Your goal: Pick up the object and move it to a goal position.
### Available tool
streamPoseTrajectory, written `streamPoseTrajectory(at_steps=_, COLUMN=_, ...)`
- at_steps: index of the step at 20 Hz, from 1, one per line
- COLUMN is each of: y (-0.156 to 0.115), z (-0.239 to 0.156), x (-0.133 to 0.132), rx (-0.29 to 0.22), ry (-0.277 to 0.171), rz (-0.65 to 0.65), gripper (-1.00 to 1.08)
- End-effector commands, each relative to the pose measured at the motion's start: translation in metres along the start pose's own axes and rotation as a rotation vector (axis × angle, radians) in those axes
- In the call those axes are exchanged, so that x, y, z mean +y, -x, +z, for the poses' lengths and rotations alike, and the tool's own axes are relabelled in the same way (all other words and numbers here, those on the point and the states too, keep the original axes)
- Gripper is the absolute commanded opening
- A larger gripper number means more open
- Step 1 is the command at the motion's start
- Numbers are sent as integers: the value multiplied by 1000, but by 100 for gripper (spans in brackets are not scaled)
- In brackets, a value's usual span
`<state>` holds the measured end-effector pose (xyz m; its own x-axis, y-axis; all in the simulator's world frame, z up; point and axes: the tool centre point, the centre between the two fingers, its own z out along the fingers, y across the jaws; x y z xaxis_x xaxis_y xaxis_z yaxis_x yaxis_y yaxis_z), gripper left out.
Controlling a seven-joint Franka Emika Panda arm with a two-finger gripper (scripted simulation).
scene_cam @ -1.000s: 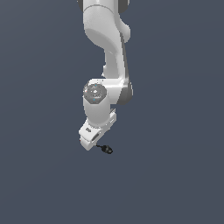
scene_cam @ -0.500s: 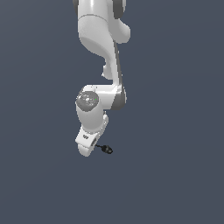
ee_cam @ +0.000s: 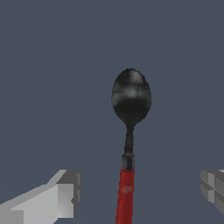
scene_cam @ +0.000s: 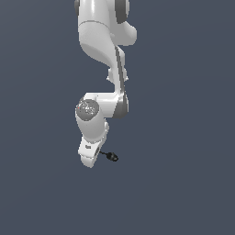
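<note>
The object (ee_cam: 130, 131) is a small spoon-like tool with a red handle, a thin black neck and a glossy black rounded head. In the wrist view its red handle runs between my two fingers, which stand far apart on either side without touching it. My gripper (ee_cam: 135, 194) is open. In the exterior view, only the object's black head and neck (scene_cam: 110, 157) stick out toward the exterior view's right from behind the white hand (scene_cam: 90, 152). There the handle and the fingertips are hidden by the hand.
The white arm (scene_cam: 103, 50) comes down from the top of the exterior view to the hand. Everything lies against a plain dark grey-blue surface (scene_cam: 183, 183), with no other objects or edges in sight.
The hand has shifted a little toward the exterior view's left and lower, and the wrist has turned. The object's black head stays in the same spot.
</note>
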<state>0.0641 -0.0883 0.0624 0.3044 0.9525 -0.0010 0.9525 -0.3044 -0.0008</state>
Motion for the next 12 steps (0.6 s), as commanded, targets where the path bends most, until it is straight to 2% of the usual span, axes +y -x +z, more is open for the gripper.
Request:
streamPoseTrajectory(at_steps=1, y=1, z=1, x=1, rx=1, ry=1, rz=-16, gripper=100)
streamPoseTrajectory(at_steps=7, y=2, z=3, x=1, rx=1, ry=0, rz=-17, gripper=100)
streamPoseTrajectory(at_steps=12, y=1, z=20, x=1, rx=1, ry=1, rz=-19, gripper=100)
